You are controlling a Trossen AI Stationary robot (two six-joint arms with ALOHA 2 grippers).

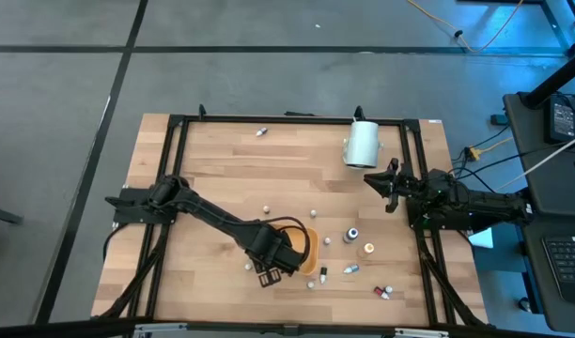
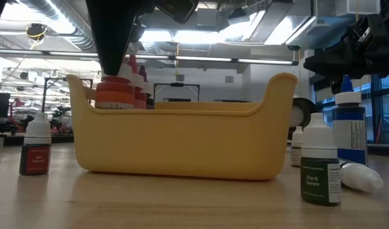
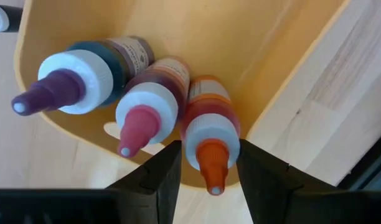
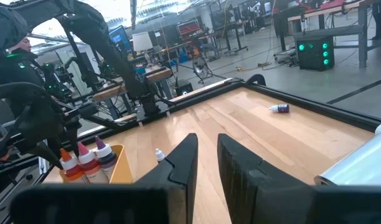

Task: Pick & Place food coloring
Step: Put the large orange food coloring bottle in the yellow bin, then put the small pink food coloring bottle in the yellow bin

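Nearest in the left wrist view, the orange-capped bottle (image 3: 210, 134) stands upright between the fingers of the left gripper (image 3: 209, 180), its long axis vertical, in the yellow tray (image 1: 309, 252) near the bench's front edge. This gripper is partly open around it; a firm hold I cannot confirm. The right gripper (image 1: 389, 185), slightly open and empty, waits near the right edge.

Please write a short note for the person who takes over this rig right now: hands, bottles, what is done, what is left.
Left hand: over the yellow tray, fingers around the orange-capped bottle, which stands inside.
Right hand: slightly open, empty, waiting at the table's right edge.
Done: three bottles in the tray: orange, pink-capped, purple-capped.
Left: loose bottles on the table, such as the dark green one, the red-labelled one and one far off.
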